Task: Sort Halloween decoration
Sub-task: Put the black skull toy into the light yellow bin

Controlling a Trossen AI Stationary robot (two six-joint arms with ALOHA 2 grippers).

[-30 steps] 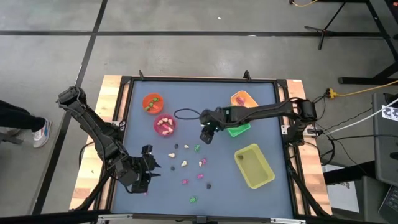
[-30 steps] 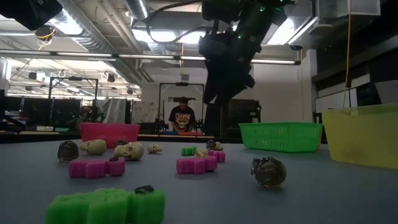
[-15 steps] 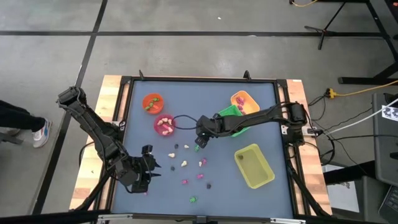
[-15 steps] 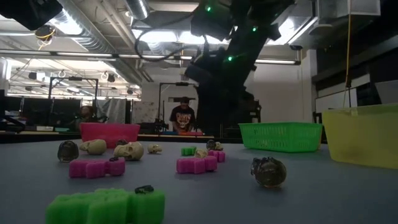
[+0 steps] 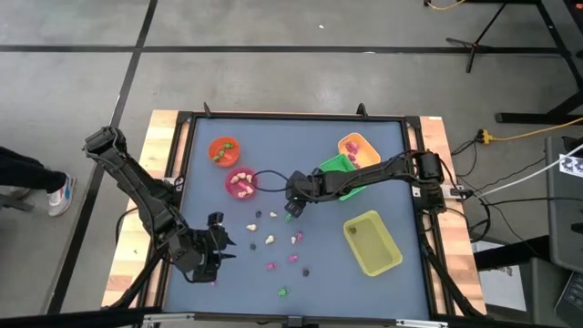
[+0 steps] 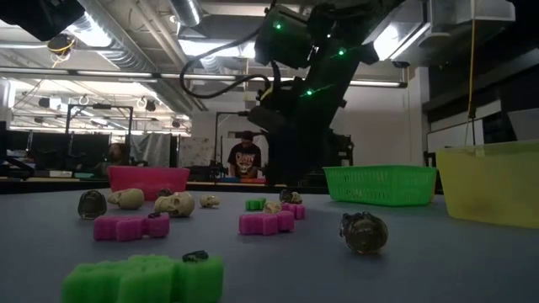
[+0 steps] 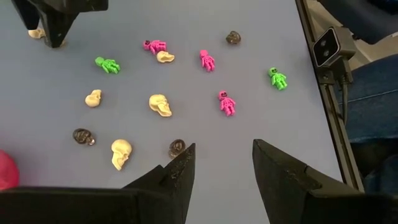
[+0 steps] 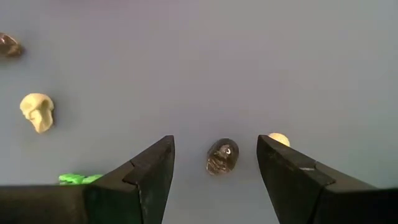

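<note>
Blue-grey table (image 5: 383, 146) has the small Halloween decoration (image 5: 271, 240) bits scattered near the pink cup (image 5: 241, 182). Stretched long and low across the table, the right gripper (image 8: 214, 163) hangs over a dark skull (image 8: 222, 155) with its fingers wide apart and holding nothing. Not far from the pink cup, the folded left gripper (image 7: 222, 163) waits at the table's edge, fingers apart too, and no writing can be read anywhere.

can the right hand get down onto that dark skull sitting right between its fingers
Probably yes. The right hand is open above the dark skull, which sits between its fingers. A cream skull lies close beside one finger and might get nudged.
</note>
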